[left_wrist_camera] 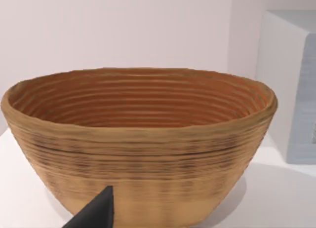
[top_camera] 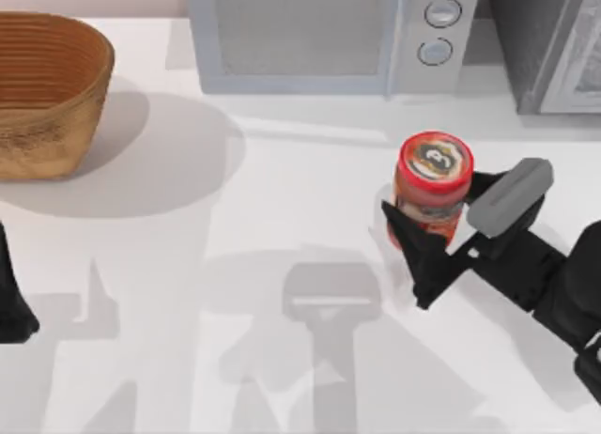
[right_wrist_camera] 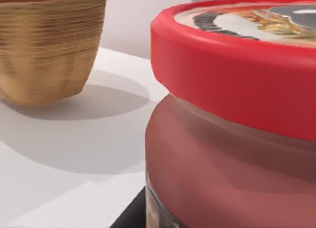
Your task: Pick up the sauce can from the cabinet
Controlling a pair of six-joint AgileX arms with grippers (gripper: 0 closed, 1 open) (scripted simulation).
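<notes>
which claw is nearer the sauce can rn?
Right. The right claw is closed around the sauce can at the table's right side; the left arm sits parked at the far left edge, well away from it.

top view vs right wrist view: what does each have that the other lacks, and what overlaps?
Top view alone: the cabinet at the right rear corner, the right gripper closed around the sauce can, and the left arm parked at the left edge.
Right wrist view alone: a close look at the can's red rim.
Shared: sauce can, basket, microwave, table.
</notes>
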